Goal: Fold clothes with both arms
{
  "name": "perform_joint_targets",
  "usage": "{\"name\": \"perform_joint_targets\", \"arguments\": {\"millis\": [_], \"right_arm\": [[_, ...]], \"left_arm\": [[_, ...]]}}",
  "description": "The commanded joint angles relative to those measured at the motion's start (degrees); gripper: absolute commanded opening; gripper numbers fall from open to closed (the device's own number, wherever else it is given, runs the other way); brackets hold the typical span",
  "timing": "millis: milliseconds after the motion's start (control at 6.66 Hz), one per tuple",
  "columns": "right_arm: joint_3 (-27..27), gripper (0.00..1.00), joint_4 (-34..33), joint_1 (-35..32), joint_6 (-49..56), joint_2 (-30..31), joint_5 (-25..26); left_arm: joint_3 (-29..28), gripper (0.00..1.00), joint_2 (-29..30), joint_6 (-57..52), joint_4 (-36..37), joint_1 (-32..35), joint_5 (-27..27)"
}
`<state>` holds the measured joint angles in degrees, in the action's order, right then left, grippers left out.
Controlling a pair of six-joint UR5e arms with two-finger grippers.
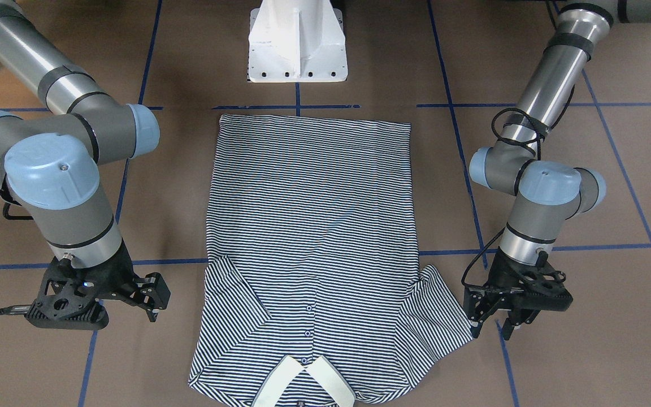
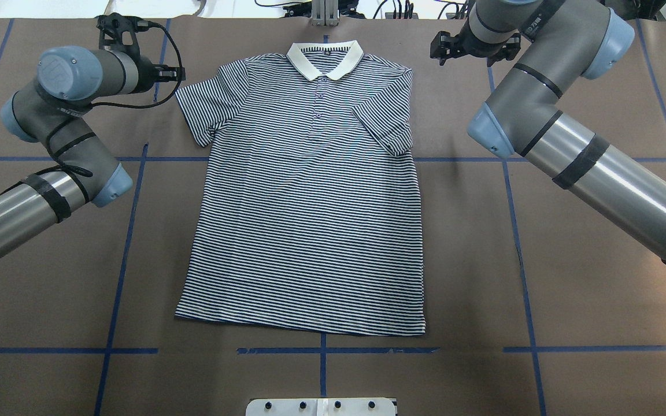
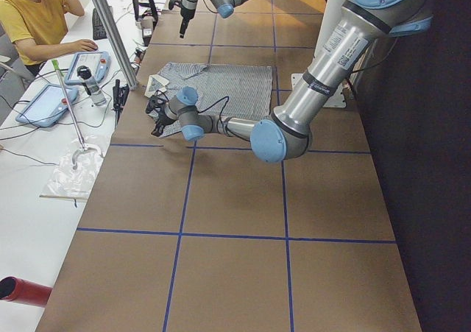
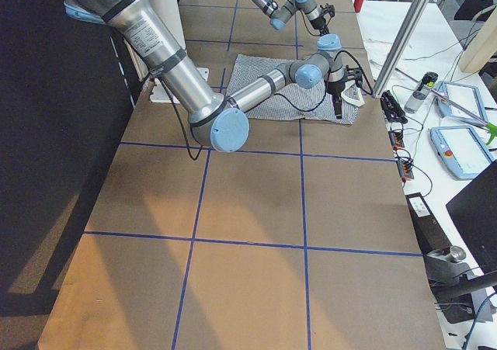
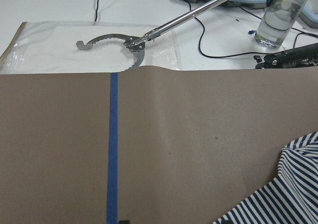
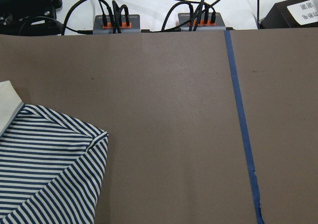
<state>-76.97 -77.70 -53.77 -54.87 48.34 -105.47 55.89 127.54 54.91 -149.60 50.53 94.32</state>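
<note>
Overhead view, near edge first: white pedestal base (image 2: 321, 406) at bottom centre. Beyond it, the striped polo shirt (image 2: 310, 219) lies flat, front up, mid-frame on the brown table (image 2: 570, 277), which is gridded with blue tape lines (image 2: 125, 231). The hem is nearest the base. The white collar (image 2: 324, 58) is at top centre, with the buttons (image 2: 318, 104) just below it. The sleeve at upper left (image 2: 200, 112) is spread out; the sleeve at upper right (image 2: 385, 130) is folded in over the chest.

Front-facing view: left gripper (image 1: 492, 329), lower right, just beside the spread sleeve's cuff; fingers apart, nothing between them. Right gripper (image 1: 153, 302), lower left, apart from the shirt; seen side-on, so jaw gap cannot be told.

Lettering on the right arm's sleeve (image 2: 532, 26): not legible.

Beyond the table's far edge, wrist views: a metal reach-grabber (image 5: 149, 35), a clear bottle (image 5: 280, 15), two cable hubs with orange ports (image 6: 117, 21), and a black box with a white label (image 6: 298, 8), print too small to read.
</note>
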Motion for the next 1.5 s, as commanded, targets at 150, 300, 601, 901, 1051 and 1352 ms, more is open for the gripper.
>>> {"name": "perform_joint_targets", "arguments": {"millis": [150, 300, 601, 901, 1051, 1352], "right_arm": [[-0.3, 1.00, 0.0, 0.0, 0.1, 0.6, 0.0], [-0.3, 1.00, 0.0, 0.0, 0.3, 0.8, 0.0], [-0.3, 1.00, 0.0, 0.1, 0.3, 0.8, 0.0], [-0.2, 1.00, 0.0, 0.0, 0.3, 0.9, 0.1], [-0.2, 1.00, 0.0, 0.1, 0.4, 1.0, 0.1], [-0.2, 1.00, 0.0, 0.0, 0.4, 1.1, 0.2]], "left_arm": [[-2.2, 0.61, 1.1, -0.3, 0.0, -1.5, -0.2], [-3.1, 0.61, 1.3, -0.4, 0.0, -1.6, -0.3], [-3.6, 0.59, 1.3, -0.7, 0.0, -1.6, -0.8], [-4.5, 0.57, 1.8, -1.6, 0.0, -1.7, -1.2], [-5.3, 0.57, 2.4, -1.6, 0.0, -1.8, -1.2], [-5.7, 0.55, 2.8, -1.6, 0.0, -2.0, -1.2]]}}
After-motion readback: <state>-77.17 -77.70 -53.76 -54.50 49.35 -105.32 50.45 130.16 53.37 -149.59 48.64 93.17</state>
